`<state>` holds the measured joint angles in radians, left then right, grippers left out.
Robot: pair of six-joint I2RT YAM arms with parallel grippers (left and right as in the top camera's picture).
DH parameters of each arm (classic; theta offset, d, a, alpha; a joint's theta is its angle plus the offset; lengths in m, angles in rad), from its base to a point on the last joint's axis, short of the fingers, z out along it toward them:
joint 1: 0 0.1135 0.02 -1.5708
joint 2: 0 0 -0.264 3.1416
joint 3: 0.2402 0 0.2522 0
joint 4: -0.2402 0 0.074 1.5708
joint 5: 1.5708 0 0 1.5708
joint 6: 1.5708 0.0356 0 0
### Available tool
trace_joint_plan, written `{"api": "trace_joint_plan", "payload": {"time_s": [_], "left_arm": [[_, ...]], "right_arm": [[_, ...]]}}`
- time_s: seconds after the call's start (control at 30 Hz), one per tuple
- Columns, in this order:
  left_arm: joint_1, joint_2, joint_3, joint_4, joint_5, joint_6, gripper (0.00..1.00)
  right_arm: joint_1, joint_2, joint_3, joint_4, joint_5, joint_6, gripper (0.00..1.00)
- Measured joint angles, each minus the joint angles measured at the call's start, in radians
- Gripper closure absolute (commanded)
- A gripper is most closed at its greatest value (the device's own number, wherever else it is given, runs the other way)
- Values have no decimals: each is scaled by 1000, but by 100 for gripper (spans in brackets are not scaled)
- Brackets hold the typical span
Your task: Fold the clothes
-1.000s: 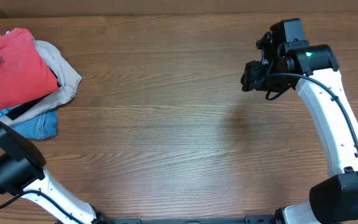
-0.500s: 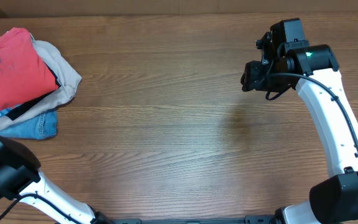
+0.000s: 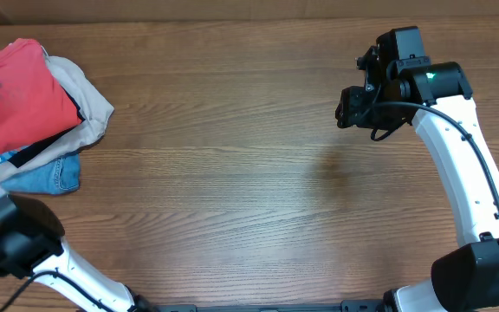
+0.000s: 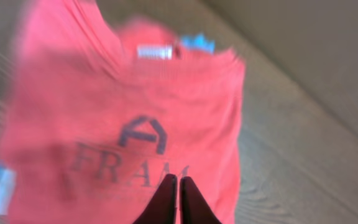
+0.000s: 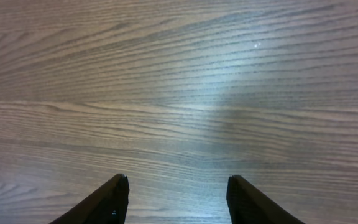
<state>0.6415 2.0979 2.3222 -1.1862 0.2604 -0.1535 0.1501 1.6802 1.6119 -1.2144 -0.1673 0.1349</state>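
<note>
Coral-red short-sleeved cotton T-shirt [image 3: 20, 95] sits on top of a small clothes pile at the far-left edge of the brown wood-grain table [image 3: 232, 182]. The overhead gives me the stack order: the red shirt on top, a rumpled beige garment [image 3: 93, 108] spilling out under it to the right, and a light-blue garment [image 3: 55, 176] at the bottom near edge. From up there the print on the red shirt is only a faint smudge.

The left wrist cam fills that in, though it's blurry. I can read navy block lettering [image 4: 143, 134] on the chest and see a small white tag [image 4: 154, 51] at the neckline, with a bit of blue cloth poking out just past it.

Left gripper [image 4: 178, 180] is right over the red shirt, just below the lettering, with its black fingers clenched together. I can't tell through the blur whether any fabric is pinched between them. In the overhead it is at the frame edge and I can't make it out.

Right gripper [image 5: 176, 180] is well apart from the pile, on the far right side. The wrist cam shows the jaws released with a wide gap and bare wood underneath. The overhead only shows the white arm [image 3: 457, 156] and the black wrist block.
</note>
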Motion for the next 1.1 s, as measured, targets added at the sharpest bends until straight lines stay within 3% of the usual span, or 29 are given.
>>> {"api": "trace_joint_plan", "payload": {"time_s": [0.13, 0.23, 0.33, 0.5, 0.67, 0.73, 0.77, 0.8, 1.1], "left_arm": [[-13, 78, -52, -21, 27, 8, 93], [-23, 117, -72, -52, 83, 37, 82], [-36, 122, -77, -87, 174, 82, 72], [-120, 105, -77, -136, 246, 148, 64], [-320, 50, -77, -151, 236, 193, 54], [-415, 22, -77, -156, 216, 209, 38], [-463, 9, -77, -161, 201, 217, 15], [-513, -4, -77, -165, 183, 222, 0], [-841, -35, -76, -177, -13, 223, 0]], "right_arm": [[0, 0, 0, -2, 0, -1, 45], [0, 0, 0, -1, 0, 0, 44], [0, 0, 0, 4, 0, 1, 33], [0, 0, 0, 11, -2, 4, 1], [0, 0, 0, 11, 1, -5, 0], [0, 0, 0, 14, 1, -5, 0], [0, 0, 0, 23, 1, -5, 0], [0, 0, 0, 30, 1, -5, 0], [0, 0, 0, 123, 1, -5, 0]]}}
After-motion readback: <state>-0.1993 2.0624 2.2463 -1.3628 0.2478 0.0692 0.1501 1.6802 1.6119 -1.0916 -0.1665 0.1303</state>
